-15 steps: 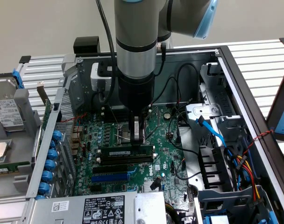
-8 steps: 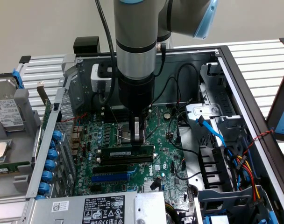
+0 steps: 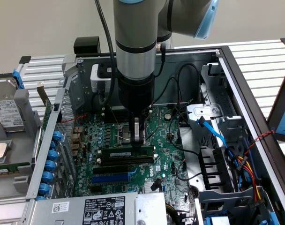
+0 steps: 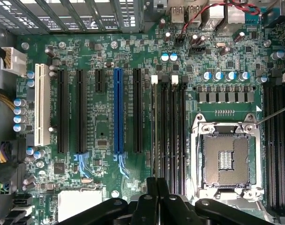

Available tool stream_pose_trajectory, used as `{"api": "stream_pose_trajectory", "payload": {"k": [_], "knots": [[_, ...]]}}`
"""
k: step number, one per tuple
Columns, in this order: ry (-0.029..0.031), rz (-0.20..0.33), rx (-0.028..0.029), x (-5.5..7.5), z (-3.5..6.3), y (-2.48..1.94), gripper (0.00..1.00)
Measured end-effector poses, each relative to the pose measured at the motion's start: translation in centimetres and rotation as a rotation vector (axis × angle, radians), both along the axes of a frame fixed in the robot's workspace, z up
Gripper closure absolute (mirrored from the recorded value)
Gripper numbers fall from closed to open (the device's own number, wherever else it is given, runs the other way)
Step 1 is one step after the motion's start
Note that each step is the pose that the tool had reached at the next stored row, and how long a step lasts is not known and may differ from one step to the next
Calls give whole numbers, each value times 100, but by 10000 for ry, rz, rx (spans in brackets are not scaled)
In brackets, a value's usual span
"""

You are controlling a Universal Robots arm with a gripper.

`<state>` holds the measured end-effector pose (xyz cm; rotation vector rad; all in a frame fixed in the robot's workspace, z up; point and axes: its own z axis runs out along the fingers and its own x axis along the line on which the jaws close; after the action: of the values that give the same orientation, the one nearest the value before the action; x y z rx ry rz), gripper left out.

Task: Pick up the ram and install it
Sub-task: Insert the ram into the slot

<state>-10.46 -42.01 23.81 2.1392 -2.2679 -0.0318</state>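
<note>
Hand (image 3: 139, 134), fingers together and empty, hovers above the motherboard (image 3: 163, 133). The ram (image 3: 128, 153) stands slotted just at its six o'clock, likely the pressing-home step.

The ram (image 3: 127, 153) is a long, narrow dark-green stick with a small white label. It stands level on its long edge near the motherboard's (image 3: 167, 140) middle, just beside the empty black slots (image 3: 125, 161).

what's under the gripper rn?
Green motherboard and black memory slots. The ram lies along the slot closest to the gripper. The patch right beneath the gripper is covered, so contact with the ram cannot be told.
</note>
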Motion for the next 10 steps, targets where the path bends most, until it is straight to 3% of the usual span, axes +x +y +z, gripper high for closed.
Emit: {"api": "stream_pose_trajectory", "payload": {"k": [3, 10], "knots": [[-55, 0, -3, -2, -7, 3, 88], [-60, 0, -1, -6, -7, 7, 88]]}}
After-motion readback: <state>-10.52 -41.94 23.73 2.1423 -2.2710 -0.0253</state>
